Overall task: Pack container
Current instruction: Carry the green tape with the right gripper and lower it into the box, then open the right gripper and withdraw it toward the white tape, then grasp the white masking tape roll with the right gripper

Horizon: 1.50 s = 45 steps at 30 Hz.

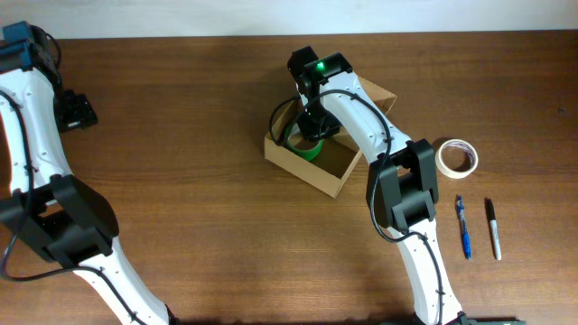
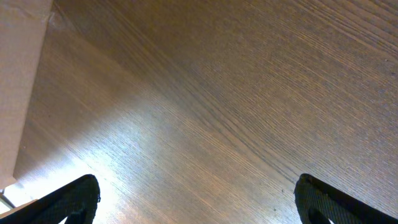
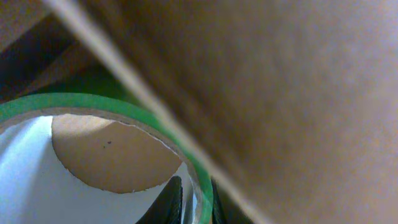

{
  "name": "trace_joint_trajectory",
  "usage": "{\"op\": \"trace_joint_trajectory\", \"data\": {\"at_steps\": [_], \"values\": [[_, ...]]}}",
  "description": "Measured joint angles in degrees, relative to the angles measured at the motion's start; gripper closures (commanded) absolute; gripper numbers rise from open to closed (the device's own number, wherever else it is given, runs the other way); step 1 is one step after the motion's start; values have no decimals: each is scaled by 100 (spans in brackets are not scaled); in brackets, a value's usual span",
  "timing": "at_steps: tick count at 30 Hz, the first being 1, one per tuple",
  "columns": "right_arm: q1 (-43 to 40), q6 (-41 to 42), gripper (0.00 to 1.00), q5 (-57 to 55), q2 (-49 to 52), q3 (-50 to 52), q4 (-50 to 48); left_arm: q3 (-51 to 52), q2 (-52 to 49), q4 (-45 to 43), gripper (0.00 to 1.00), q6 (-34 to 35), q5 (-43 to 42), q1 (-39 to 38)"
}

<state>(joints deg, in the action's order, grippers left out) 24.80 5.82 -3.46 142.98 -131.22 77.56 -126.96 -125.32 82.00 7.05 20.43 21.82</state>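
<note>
R end effector (image 3: 194, 204) nearly closed, pinching green tape roll (image 3: 93, 102) by its wall, down inside the container (image 1: 336, 167), mid-counter (image 1: 181, 135). L end effector (image 2: 199, 208) spread wide, empty, far left. Container prob. light, thin cardboard flexes; I'd hold a side wall, not the flap.

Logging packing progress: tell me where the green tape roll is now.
Overhead view, near table centre: the green tape roll sits inside the container at its left end, its wall pinched by the right gripper.
</note>
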Motion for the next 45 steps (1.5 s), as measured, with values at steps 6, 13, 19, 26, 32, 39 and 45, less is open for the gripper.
{"op": "trace_joint_trajectory", "data": {"at_steps": [6, 13, 19, 26, 32, 39, 45], "values": [[31, 17, 71, -273, -400, -2, 101, 0, 0, 0, 0, 2, 0, 0], [118, -7, 58, -903, -1934, -540, 605, 0, 0, 0, 0, 2, 0, 0], [-284, -42, 53, -1410, -3139, -691, 800, 0, 0, 2, 0, 0, 0, 0], [-2529, -44, 49, -1416, -4076, 179, 341, 0, 0, 0, 0, 2, 0, 0], [-4509, -33, 34, -837, -4227, 1655, 216, 0, 0, 0, 0, 0, 0, 0], [-4981, 2, 27, -247, -3958, 4212, -1255, 0, 0, 2, 0, 2, 0, 0], [-4935, 184, 27, 98, -3945, 5462, -2345, 0, 0, 0, 0, 2, 0, 0]]}}
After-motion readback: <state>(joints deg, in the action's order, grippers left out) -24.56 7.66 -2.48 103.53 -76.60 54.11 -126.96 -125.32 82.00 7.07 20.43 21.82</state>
